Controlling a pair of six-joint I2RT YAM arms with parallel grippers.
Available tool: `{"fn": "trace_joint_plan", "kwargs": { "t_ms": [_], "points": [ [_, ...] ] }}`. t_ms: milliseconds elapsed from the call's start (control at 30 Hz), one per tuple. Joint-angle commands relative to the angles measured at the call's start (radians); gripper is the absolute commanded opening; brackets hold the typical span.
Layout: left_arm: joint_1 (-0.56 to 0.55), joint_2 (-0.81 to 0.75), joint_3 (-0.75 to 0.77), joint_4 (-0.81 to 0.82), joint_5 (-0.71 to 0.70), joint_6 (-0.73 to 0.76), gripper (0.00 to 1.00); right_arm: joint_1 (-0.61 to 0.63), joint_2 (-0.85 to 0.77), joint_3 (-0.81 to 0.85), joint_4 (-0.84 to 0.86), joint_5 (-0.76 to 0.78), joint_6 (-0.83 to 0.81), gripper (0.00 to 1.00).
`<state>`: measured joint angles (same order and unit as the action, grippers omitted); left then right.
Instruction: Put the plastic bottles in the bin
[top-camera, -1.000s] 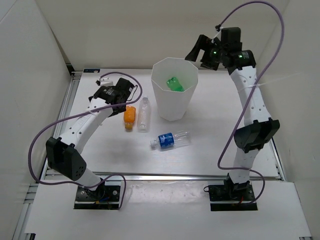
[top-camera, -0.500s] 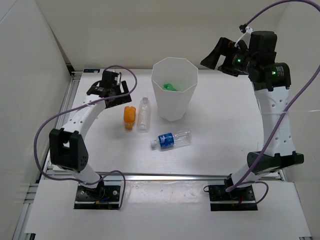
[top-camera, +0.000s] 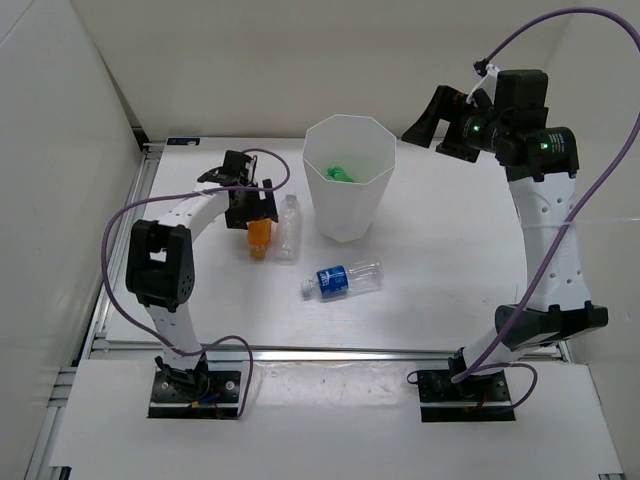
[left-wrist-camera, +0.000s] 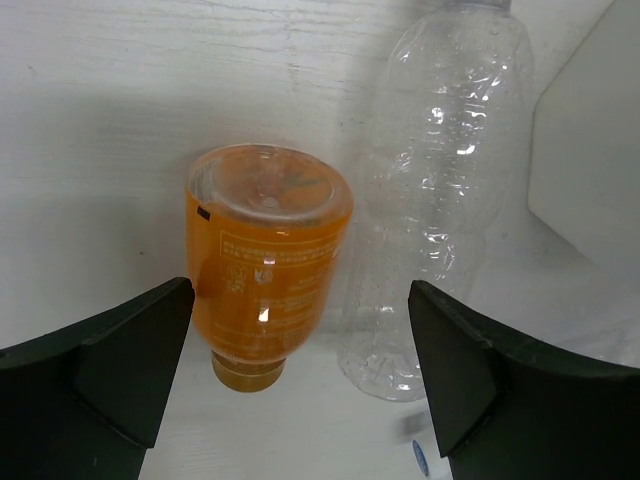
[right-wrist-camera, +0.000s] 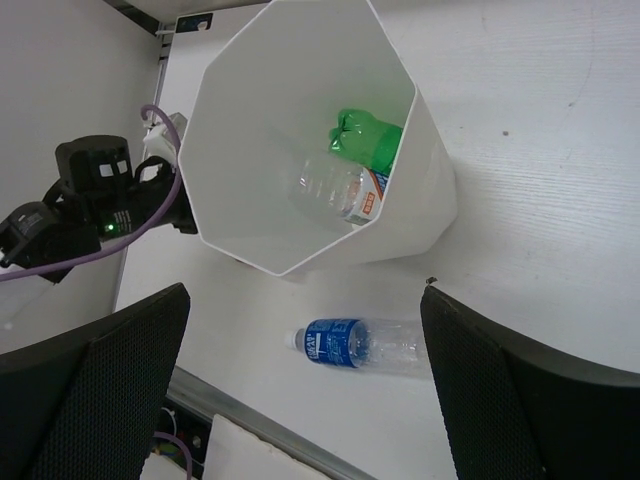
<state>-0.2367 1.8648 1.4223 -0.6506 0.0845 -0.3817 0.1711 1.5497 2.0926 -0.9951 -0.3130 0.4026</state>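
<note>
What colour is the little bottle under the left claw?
The bottle is translucent orange, shown best in the left wrist view.

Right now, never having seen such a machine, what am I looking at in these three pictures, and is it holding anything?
These are two white robot arms bolted to a table, each ending in a two-finger claw. The wide picture is from a fixed camera above and behind them; the other two come from cameras on each wrist, so the dark shapes at the bottom corners are that arm's own fingers. On the table lie an orange bottle, a plain clear bottle beside it, and a blue-labelled bottle nearer the arms. The white bin holds a green bottle and a labelled clear bottle. The left gripper hangs open over the orange bottle; the right gripper is open, raised beside the bin. Neither holds anything.
</note>
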Motion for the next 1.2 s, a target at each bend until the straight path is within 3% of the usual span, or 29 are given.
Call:
{"fn": "trace_joint_plan", "kwargs": {
  "t_ms": [0,233,300,333,500,667,767,933,1100,1167],
  "points": [
    [0.007,0.025,0.020,0.014,0.029,0.012,0.99,-0.004,-0.039,0.011,0.010,-0.001,-0.025,1.00],
    [0.007,0.100,-0.013,0.014,0.050,0.003,0.97,-0.004,-0.048,0.001,0.010,-0.011,-0.025,1.00],
    [0.016,0.100,0.025,-0.023,0.028,-0.009,0.86,-0.004,-0.048,0.001,0.010,-0.011,-0.025,1.00],
    [0.016,0.100,0.049,-0.049,0.008,-0.026,0.73,-0.004,-0.048,0.001,0.010,-0.011,-0.025,1.00],
    [0.016,0.042,0.232,-0.165,-0.165,-0.121,0.54,-0.004,-0.048,-0.017,0.010,-0.011,-0.025,1.00],
    [0.016,-0.103,0.438,-0.195,-0.215,-0.308,0.54,-0.004,-0.048,-0.037,0.019,-0.011,-0.016,1.00],
    [-0.042,-0.138,0.571,-0.077,-0.171,-0.319,0.54,-0.013,-0.048,-0.046,0.029,-0.020,-0.005,1.00],
    [-0.127,0.020,0.921,-0.061,0.038,-0.306,0.55,-0.013,-0.048,-0.075,0.047,-0.031,0.013,1.00],
    [-0.213,0.086,0.969,-0.041,0.102,-0.325,0.59,-0.022,-0.057,-0.120,0.070,-0.040,0.031,1.00],
    [-0.252,0.135,1.003,-0.030,0.164,-0.312,0.68,-0.022,-0.079,-0.149,0.079,-0.040,0.031,1.00]
  ]
}}
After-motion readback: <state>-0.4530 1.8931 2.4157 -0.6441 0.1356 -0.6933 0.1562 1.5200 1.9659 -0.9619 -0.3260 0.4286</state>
